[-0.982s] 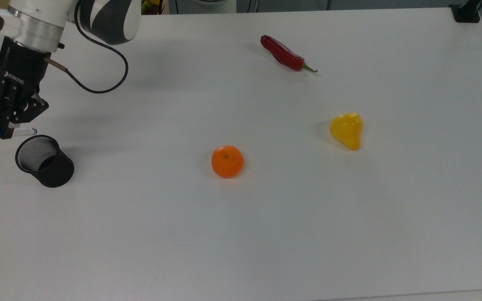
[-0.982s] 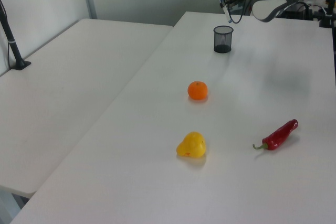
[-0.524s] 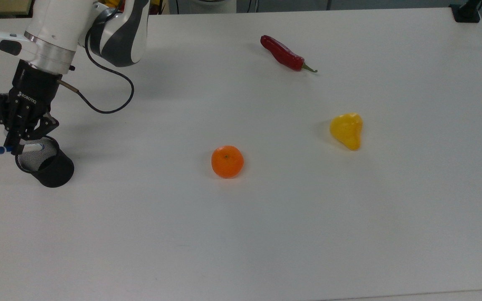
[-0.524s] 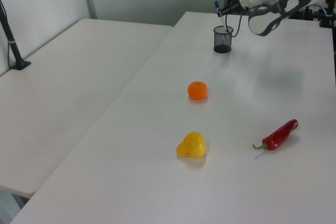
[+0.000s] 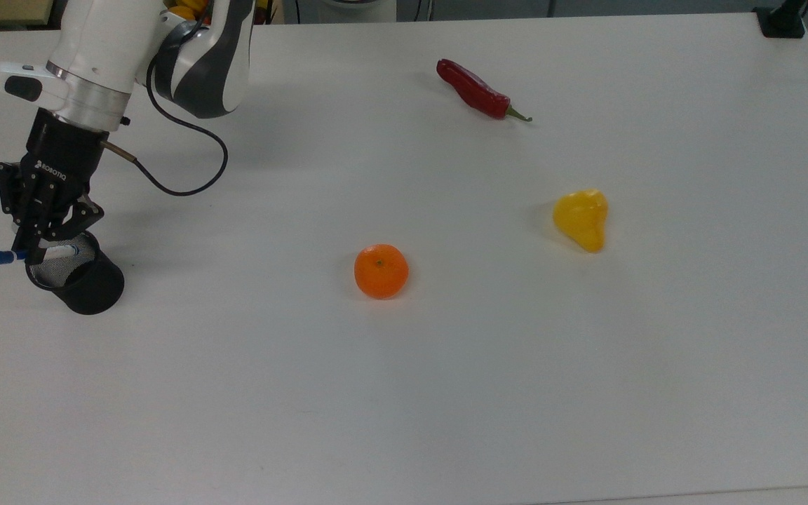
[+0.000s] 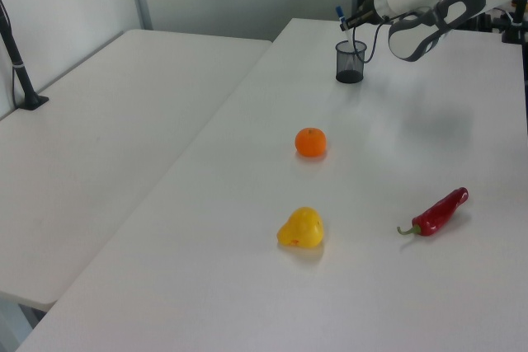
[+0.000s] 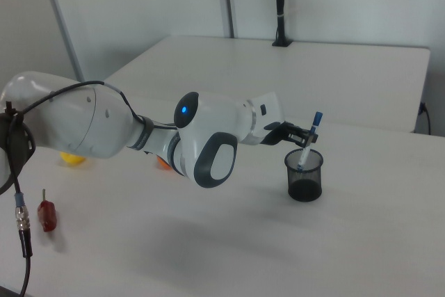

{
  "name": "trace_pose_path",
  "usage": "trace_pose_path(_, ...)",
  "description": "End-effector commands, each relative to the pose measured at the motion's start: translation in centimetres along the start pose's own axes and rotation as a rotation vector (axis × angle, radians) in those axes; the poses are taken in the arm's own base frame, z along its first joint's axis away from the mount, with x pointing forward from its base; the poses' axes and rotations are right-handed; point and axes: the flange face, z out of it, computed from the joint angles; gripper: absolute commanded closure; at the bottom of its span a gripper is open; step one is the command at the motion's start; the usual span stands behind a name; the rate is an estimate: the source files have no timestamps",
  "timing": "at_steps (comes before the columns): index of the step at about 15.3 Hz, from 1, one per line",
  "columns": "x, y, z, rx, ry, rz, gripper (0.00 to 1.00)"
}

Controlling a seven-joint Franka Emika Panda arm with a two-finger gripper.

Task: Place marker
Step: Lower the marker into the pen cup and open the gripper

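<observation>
In the top view, your jaws (image 5: 38, 238) are closed on the marker (image 5: 22, 254), holding it at the rim of the black mesh cup (image 5: 76, 273) near the top view's left edge. The blue cap sticks out toward the top view's left, past the cup's rim, and the white barrel lies over the opening. On the white table (image 5: 446, 393) you also have an orange (image 5: 381, 271) near the middle, a yellow pepper (image 5: 581, 219) toward the top view's right, and a red chili (image 5: 477, 91) farther up.

In the left view, the jaws (image 6: 350, 22) sit just above the mesh cup (image 6: 350, 61) at the far end of the table, with the marker's blue cap (image 6: 339, 12) uppermost.

In the right view, the marker (image 7: 309, 141) stands tilted, cap up, with its lower end inside the mesh cup (image 7: 304, 174). The jaws (image 7: 303, 135) grip its barrel just above the rim.
</observation>
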Motion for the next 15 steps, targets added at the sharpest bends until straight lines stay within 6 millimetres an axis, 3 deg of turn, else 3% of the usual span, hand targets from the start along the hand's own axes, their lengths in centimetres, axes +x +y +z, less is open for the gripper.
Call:
trace_pose_path(1,0.1,-0.6,-0.1,0.006,0.014,0.011,0.64)
trace_pose_path(3,0.0,-0.7,-0.1,0.007,0.011,0.007,0.46)
trace_pose_path(4,0.0,-0.7,-0.1,0.007,0.011,0.006,0.44)
trace_pose_path(6,0.0,-0.7,-0.1,0.007,0.009,0.004,0.30)
trace_pose_path(9,0.1,-0.7,-0.2,0.007,0.010,0.005,0.00)
trace_pose_path(15,1.7,0.1,-1.3,0.004,0.022,0.020,0.00)
